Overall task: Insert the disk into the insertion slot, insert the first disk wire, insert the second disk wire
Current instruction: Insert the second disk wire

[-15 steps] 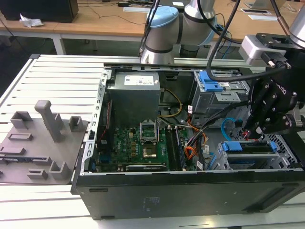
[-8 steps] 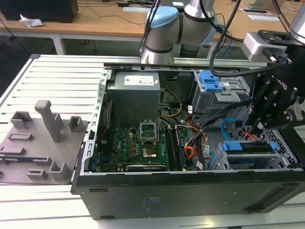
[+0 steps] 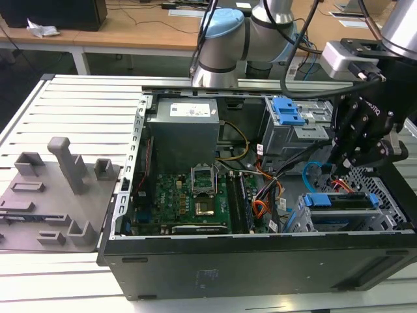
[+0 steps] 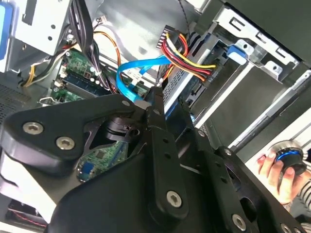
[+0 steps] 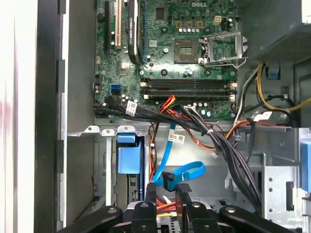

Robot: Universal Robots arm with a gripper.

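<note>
The disk (image 3: pixel 342 201), in its bright blue carrier, lies inside the insertion slot (image 3: pixel 384 195), a perforated silver cage at the exterior view's right. A red, yellow and black wire bundle (image 4: pixel 192 60) ends in a black connector at the disk's end. The second disk wire (image 5: pixel 187 171), thin and light blue, loops just above the cage (image 3: pixel 311 171). Its dark connector (image 5: pixel 168 181) sits between my fingertips. My gripper (image 5: pixel 167 191) hangs over the cage's inner end (image 3: pixel 341 164), part open around that connector. In the second wrist view, the blue loop (image 4: pixel 130 73) runs down to my gripper (image 4: pixel 146 104).
A taller grey cage with a blue bracket (image 3: pixel 287 111) stands behind the slot. The motherboard (image 3: pixel 189 195) and the power supply (image 3: pixel 182 130) take up the case's left. Black cable bundles (image 5: pixel 228 150) cross beside the slot. A person's hand (image 4: pixel 279 167) holds a device outside the case.
</note>
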